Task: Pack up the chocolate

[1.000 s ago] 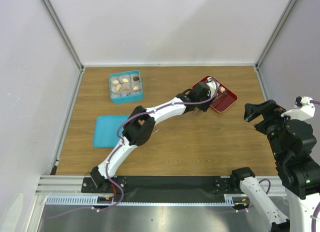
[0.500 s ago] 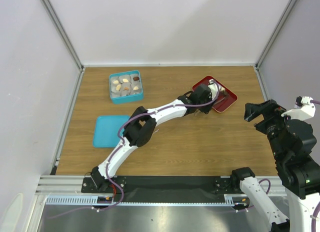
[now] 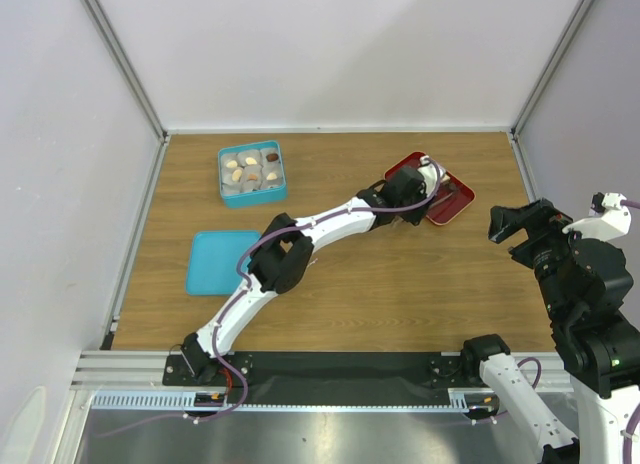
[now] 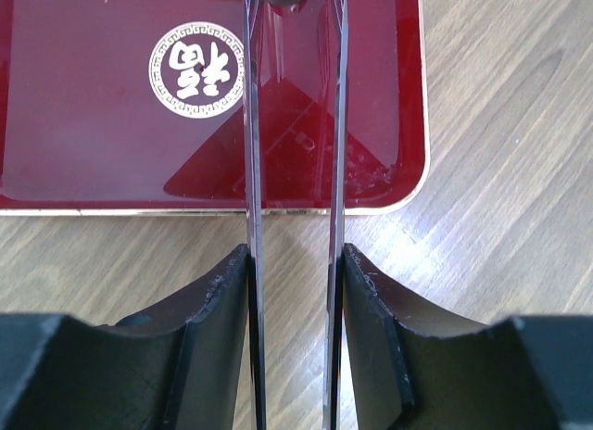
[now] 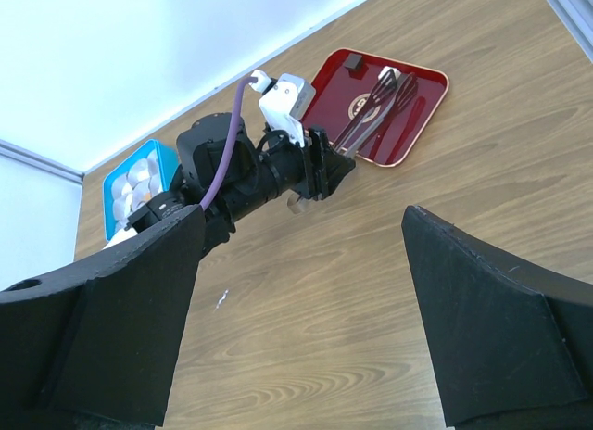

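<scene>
Wooden table (image 3: 400,284) fills the overhead view. Red tray (image 3: 452,210) at upper right. Teal box (image 3: 255,200) at upper left, with a teal lid (image 3: 222,262) below it. Left gripper (image 4: 295,263) at the tray's near edge, pinching metal tongs (image 5: 378,104) whose blades lie over the tray. Right gripper (image 5: 304,228) spread wide, aloft at right, empty. Some of the chocolate (image 3: 250,161) sits in the box's paper cups.
</scene>
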`<state>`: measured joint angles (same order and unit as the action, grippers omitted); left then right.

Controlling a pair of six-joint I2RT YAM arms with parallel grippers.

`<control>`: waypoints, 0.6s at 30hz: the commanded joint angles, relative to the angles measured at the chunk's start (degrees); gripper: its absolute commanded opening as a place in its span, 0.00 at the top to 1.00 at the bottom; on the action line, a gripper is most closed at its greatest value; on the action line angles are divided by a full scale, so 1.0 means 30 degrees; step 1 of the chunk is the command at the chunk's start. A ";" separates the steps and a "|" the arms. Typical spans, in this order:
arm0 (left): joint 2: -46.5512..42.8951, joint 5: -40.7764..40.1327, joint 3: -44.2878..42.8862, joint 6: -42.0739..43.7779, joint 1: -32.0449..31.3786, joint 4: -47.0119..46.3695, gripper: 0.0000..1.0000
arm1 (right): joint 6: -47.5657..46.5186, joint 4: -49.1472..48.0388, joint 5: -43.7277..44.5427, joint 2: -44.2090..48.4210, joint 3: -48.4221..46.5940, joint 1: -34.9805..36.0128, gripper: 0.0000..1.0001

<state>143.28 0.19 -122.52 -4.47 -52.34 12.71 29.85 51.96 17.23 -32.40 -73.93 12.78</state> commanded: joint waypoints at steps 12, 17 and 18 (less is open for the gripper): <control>0.0784 0.0202 -0.1611 -0.0151 -0.0074 -0.0106 0.53 | -0.0427 -0.0417 0.0554 0.0078 -0.0317 0.0048 0.06; 0.0813 0.0318 -0.1641 -0.0121 -0.0074 -0.0135 0.55 | -0.0456 -0.0388 0.0613 0.0107 -0.0288 0.0048 0.06; 0.0784 0.0319 -0.1641 -0.0150 -0.0074 -0.0164 0.56 | -0.0456 -0.0417 0.0613 0.0108 -0.0288 0.0077 0.06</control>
<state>145.95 0.23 -124.57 -4.51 -52.34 13.50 29.71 51.99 17.80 -32.40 -73.93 12.78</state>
